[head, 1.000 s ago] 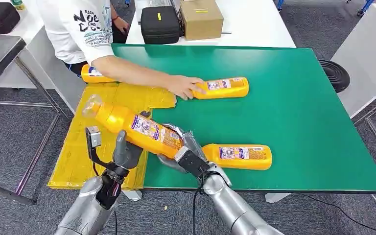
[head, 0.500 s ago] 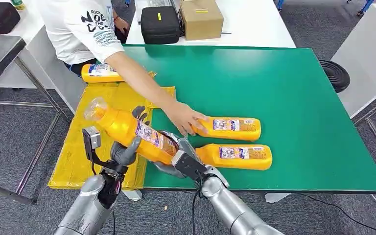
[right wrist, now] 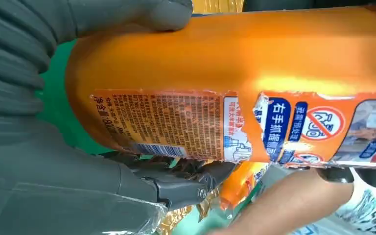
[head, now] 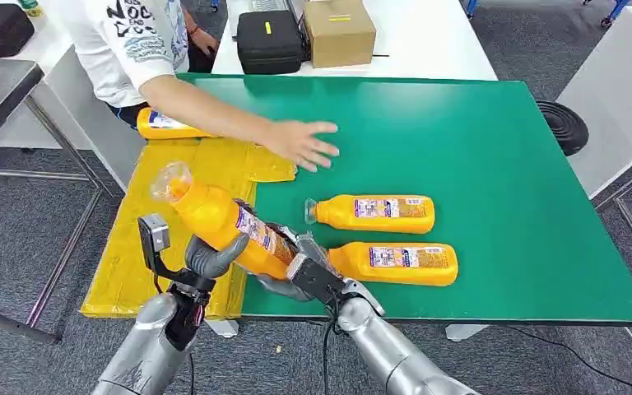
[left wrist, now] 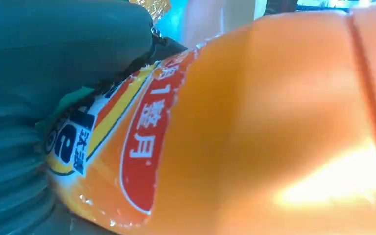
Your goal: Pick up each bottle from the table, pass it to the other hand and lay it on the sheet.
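Handover under way above the green table's (head: 502, 164) near edge: head view shows the left hand (head: 206, 257) and right hand (head: 296, 265) both gripping one tilted orange bottle (head: 222, 220). Wrist views confirm both grasps; the right should let go only once the left holds firm.

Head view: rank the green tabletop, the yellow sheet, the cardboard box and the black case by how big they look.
1. green tabletop, clearly largest
2. yellow sheet, partly hidden by the held bottle and a person's arm
3. and 4. cardboard box and black case look alike; both sit far back, so no ranking.
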`<state>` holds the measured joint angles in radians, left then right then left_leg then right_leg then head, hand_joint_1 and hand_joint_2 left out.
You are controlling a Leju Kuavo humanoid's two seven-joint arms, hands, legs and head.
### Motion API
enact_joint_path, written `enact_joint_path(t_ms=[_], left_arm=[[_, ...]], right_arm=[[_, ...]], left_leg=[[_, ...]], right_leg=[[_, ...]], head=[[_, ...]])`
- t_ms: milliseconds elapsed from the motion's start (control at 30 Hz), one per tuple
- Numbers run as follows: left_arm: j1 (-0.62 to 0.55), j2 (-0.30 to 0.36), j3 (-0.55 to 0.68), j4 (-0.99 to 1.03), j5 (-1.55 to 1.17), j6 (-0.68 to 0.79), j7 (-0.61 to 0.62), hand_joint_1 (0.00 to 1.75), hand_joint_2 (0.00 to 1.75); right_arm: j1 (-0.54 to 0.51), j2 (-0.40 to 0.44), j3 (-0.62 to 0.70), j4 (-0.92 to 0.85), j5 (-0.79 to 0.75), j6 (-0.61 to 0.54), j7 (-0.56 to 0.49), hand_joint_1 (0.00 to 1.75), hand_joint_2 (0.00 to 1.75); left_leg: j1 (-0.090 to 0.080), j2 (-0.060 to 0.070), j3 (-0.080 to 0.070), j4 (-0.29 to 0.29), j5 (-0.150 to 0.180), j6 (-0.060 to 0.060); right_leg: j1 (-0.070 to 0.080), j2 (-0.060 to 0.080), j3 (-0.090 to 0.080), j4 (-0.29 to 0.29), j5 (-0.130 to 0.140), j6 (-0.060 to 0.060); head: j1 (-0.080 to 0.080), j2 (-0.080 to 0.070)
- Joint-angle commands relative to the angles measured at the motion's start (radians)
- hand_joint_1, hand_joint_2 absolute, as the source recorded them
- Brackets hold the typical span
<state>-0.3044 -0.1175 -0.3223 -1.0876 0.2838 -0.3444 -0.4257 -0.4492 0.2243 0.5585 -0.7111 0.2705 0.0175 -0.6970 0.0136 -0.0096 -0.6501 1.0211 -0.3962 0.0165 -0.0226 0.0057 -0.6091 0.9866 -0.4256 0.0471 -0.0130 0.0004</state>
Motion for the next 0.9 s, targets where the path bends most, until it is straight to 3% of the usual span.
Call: enact_joint_path(t_ms=[33, 200, 233, 433, 533, 900], left_arm=[[-0.041, 0.015, 0.016, 0.019, -0.006, -0.008, 0.003, 1.75, 1.75], [-0.037, 0.018, 0.046, 0.000, -0.032, 0.005, 0.003, 1.75, 1.75], [-0.037, 0.022, 0.054, -0.009, -0.054, 0.023, -0.003, 1.75, 1.75], [-0.045, 0.031, 0.080, -0.046, -0.148, 0.109, -0.017, 1.75, 1.75], [-0.060, 0.043, 0.095, -0.068, -0.288, 0.227, -0.022, 1.75, 1.75], [-0.143, 0.149, 0.141, -0.118, -0.649, 0.446, 0.019, 1.75, 1.75]], right_arm=[[-0.047, -0.003, 0.041, 0.110, 0.028, -0.050, -0.001, 0.00, 1.75], [-0.062, 0.012, 0.018, 0.157, 0.074, -0.094, -0.001, 0.00, 1.75], [-0.060, 0.012, 0.002, 0.153, 0.081, -0.102, -0.001, 0.00, 0.00], [-0.050, 0.000, -0.040, 0.117, 0.111, -0.118, -0.001, 0.00, 0.00], [-0.023, -0.011, -0.091, 0.049, 0.171, -0.139, -0.001, 0.00, 0.00], [0.108, -0.041, -0.223, -0.249, 0.285, -0.105, 0.017, 0.00, 0.00]], left_leg=[[0.000, 0.000, 0.003, 0.000, -0.001, 0.000], [0.000, 0.001, 0.004, 0.000, -0.002, 0.000], [0.000, 0.001, 0.003, 0.000, -0.001, 0.000], [0.000, 0.001, 0.002, 0.000, -0.001, 0.000], [0.000, 0.000, 0.002, 0.000, -0.001, 0.000], [0.001, -0.001, 0.003, 0.001, -0.002, 0.000]], right_leg=[[0.001, -0.001, 0.003, 0.000, -0.001, -0.002], [0.001, 0.000, 0.004, 0.000, -0.001, -0.002], [0.001, 0.000, 0.003, 0.000, -0.001, -0.002], [0.001, 0.000, 0.002, 0.000, -0.001, -0.002], [0.001, -0.001, 0.003, 0.000, -0.001, -0.002], [0.001, -0.002, 0.003, 0.001, -0.002, -0.003]], head=[[0.000, 0.000], [0.000, 0.000], [0.000, 0.000], [0.000, 0.000], [0.000, 0.000], [0.000, 0.000]])
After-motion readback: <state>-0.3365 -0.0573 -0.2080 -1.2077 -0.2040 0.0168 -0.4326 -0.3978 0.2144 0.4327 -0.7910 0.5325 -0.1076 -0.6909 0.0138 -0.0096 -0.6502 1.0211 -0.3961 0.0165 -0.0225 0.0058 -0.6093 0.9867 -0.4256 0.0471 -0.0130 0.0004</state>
